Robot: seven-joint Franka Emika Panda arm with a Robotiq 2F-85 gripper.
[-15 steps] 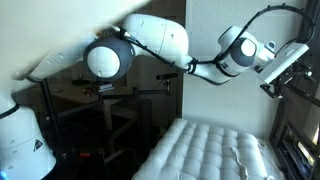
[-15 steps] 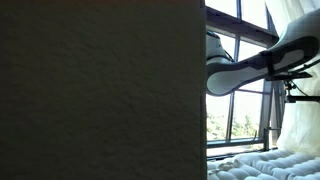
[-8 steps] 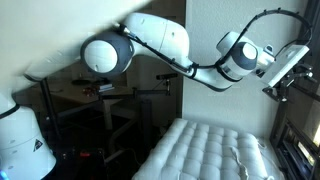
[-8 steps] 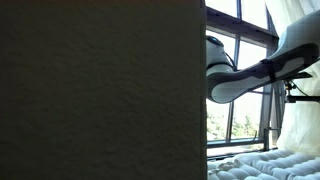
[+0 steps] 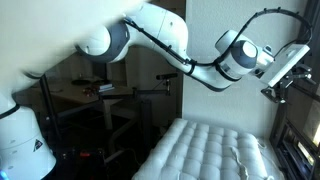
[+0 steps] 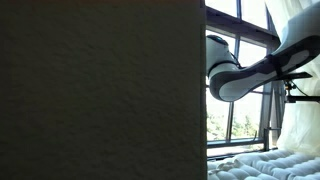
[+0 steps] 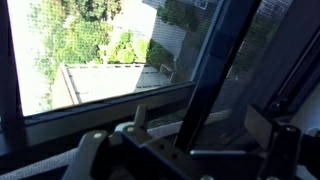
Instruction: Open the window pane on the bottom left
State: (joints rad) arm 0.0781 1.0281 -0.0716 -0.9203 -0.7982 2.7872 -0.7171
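In the wrist view the window pane [image 7: 90,55] fills the upper left: glass with a fine mesh, trees and a roof behind it. Its dark frame bar [image 7: 215,70] runs diagonally down between my fingers. One of my fingertips [image 7: 140,115] stands in front of the sill rail. My gripper [image 7: 190,145] is open just in front of the frame, with nothing between its fingers [image 7: 90,150]. In an exterior view the gripper [image 5: 285,78] is stretched out at the far right, against the window.
A white quilted mattress [image 5: 215,150] lies below the outstretched arm. A desk with small items [image 5: 100,92] stands in the dark behind. A textured wall panel [image 6: 100,90] blocks most of an exterior view; tall window panes [image 6: 240,40] and a white curtain [image 6: 300,130] show beside it.
The arm's large rear joint has swung up and to the left. The gripper has stayed at the window, still open.
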